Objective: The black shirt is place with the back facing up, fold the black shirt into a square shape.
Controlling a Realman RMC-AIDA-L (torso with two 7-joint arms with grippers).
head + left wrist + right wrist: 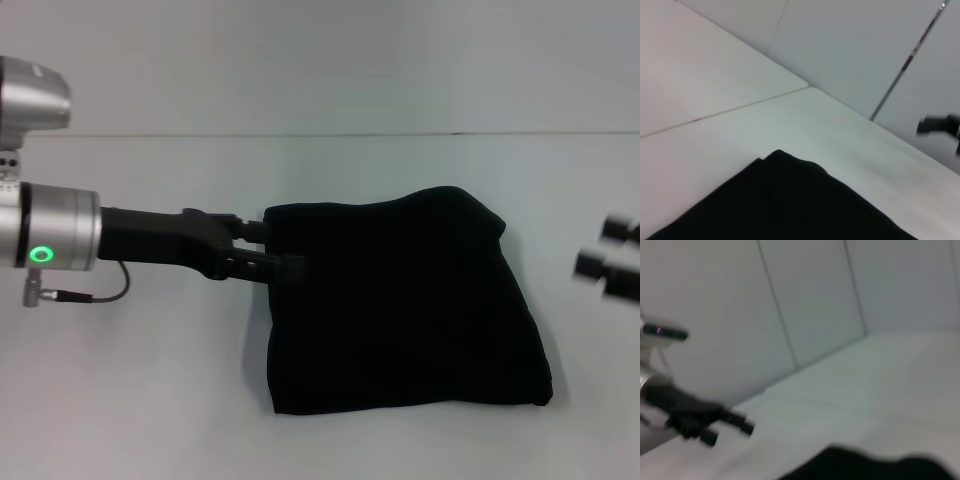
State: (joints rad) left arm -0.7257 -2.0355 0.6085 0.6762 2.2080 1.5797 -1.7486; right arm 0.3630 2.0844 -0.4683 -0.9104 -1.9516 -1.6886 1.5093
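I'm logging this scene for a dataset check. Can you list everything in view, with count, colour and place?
black shirt: one, black, folded into a rough square, lying right of centre on the table.
table: one, white, spanning the scene, a seam line running across its far part.
wall: pale grey panels behind the table.
left gripper: one, black on a silver arm, at the shirt's left edge.
right gripper: one, black, at the right border, apart from the shirt.

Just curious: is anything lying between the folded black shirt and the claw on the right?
No. In the head view, only bare table separates the black shirt from the right gripper.
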